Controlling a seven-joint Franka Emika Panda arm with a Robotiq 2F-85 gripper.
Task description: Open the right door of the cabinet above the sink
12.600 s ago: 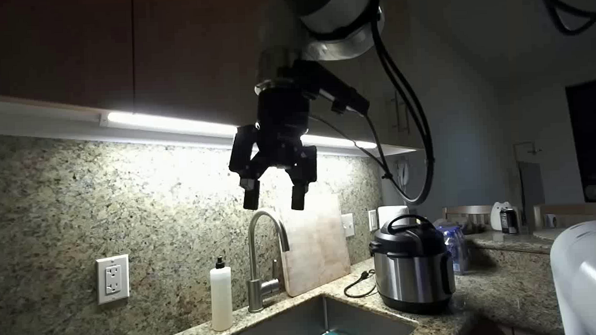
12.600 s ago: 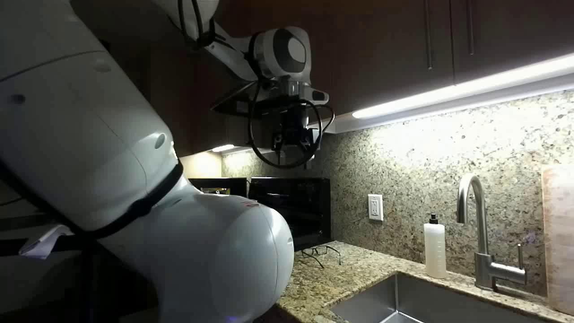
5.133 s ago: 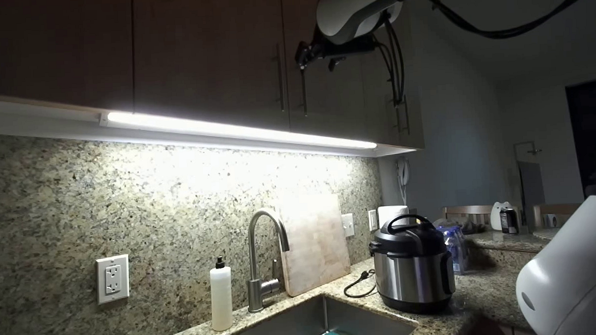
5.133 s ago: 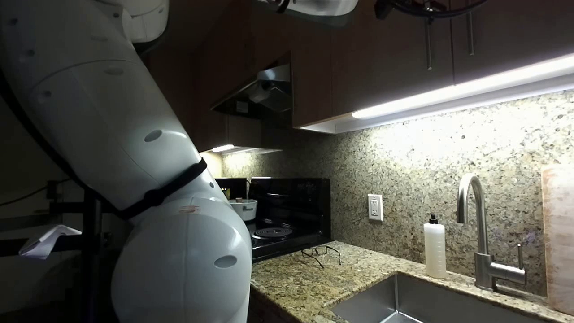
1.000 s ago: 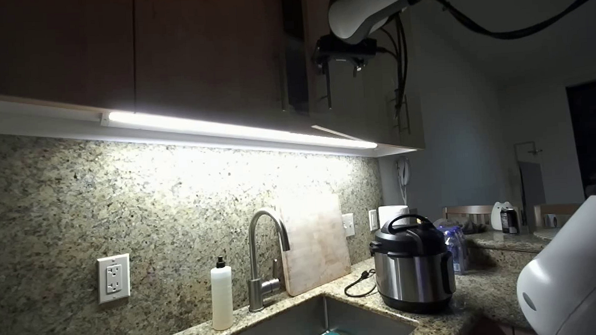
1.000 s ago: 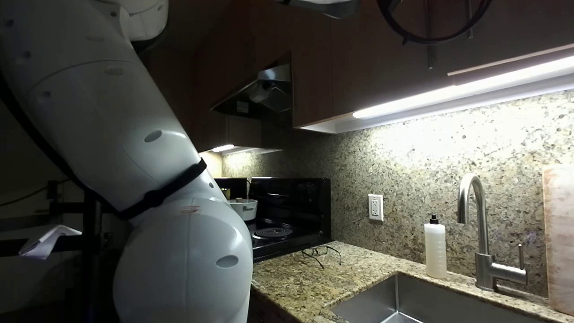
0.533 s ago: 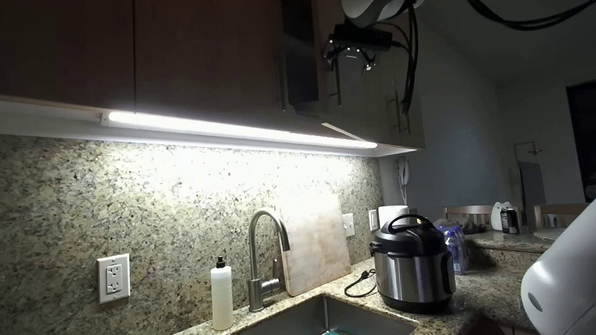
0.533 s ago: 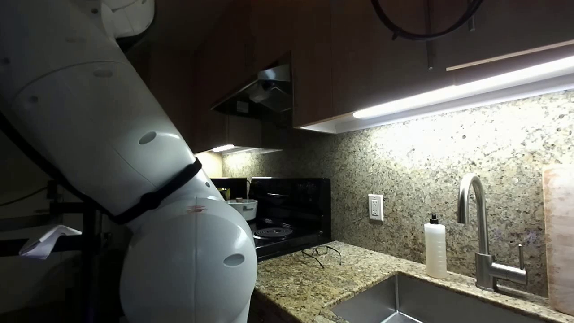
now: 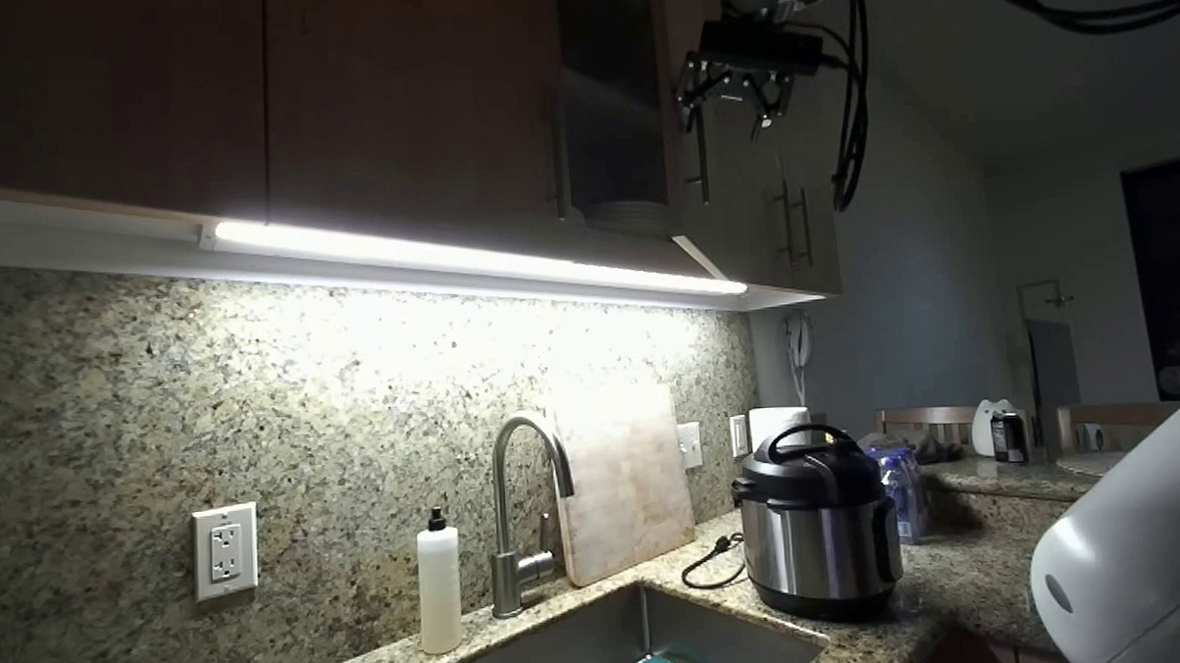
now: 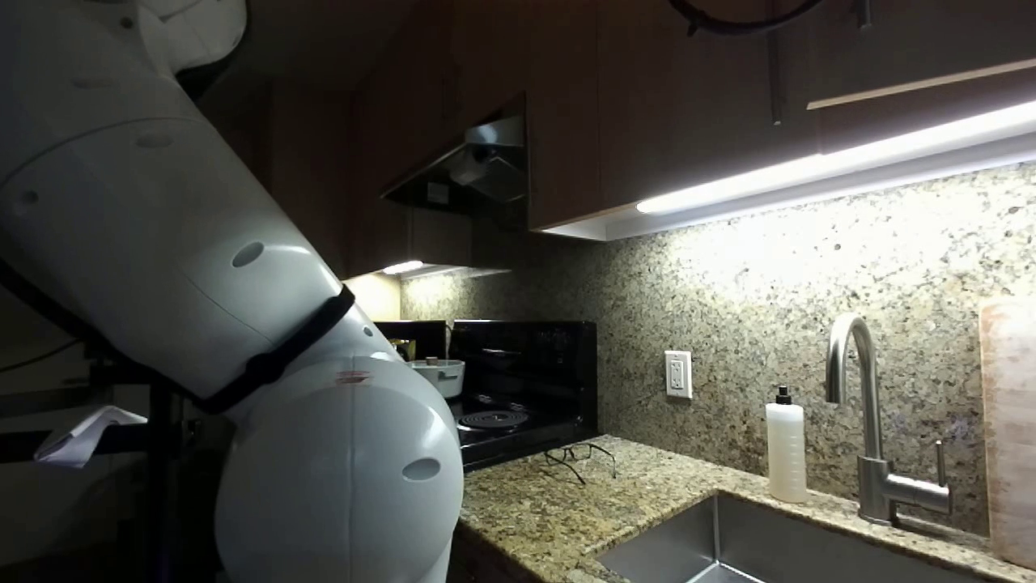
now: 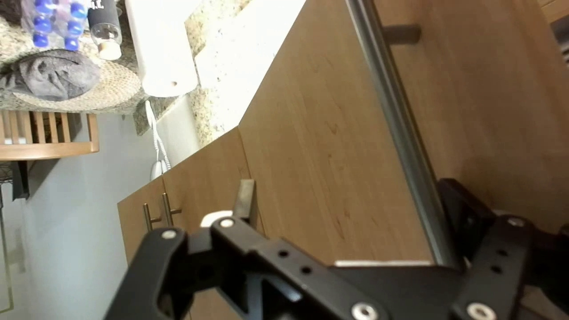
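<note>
The right door (image 9: 716, 224) of the wooden cabinet above the sink (image 10: 777, 534) stands partly open; its lower edge sticks out in both exterior views (image 10: 931, 44). Its long metal bar handle shows in an exterior view (image 9: 703, 156) and in the wrist view (image 11: 402, 120). My gripper (image 11: 349, 191) is open at the handle's upper part. The bar lies between the fingers, close against the inside of one finger, and the other finger is well apart from it. The gripper also shows in an exterior view (image 9: 735, 120). The left door (image 9: 416, 122) is shut.
Dishes (image 9: 630, 215) seem stacked inside the dark cabinet opening. A neighbouring cabinet with bar handles (image 9: 797, 226) is right of the door. Below are a faucet (image 9: 503, 511), soap bottle (image 9: 439, 582), cutting board (image 9: 620, 487) and pressure cooker (image 9: 821, 530).
The door was shut about five seconds ago and has swung wider over the last second, showing more of the inside. My gripper has moved right with the handle in an exterior view.
</note>
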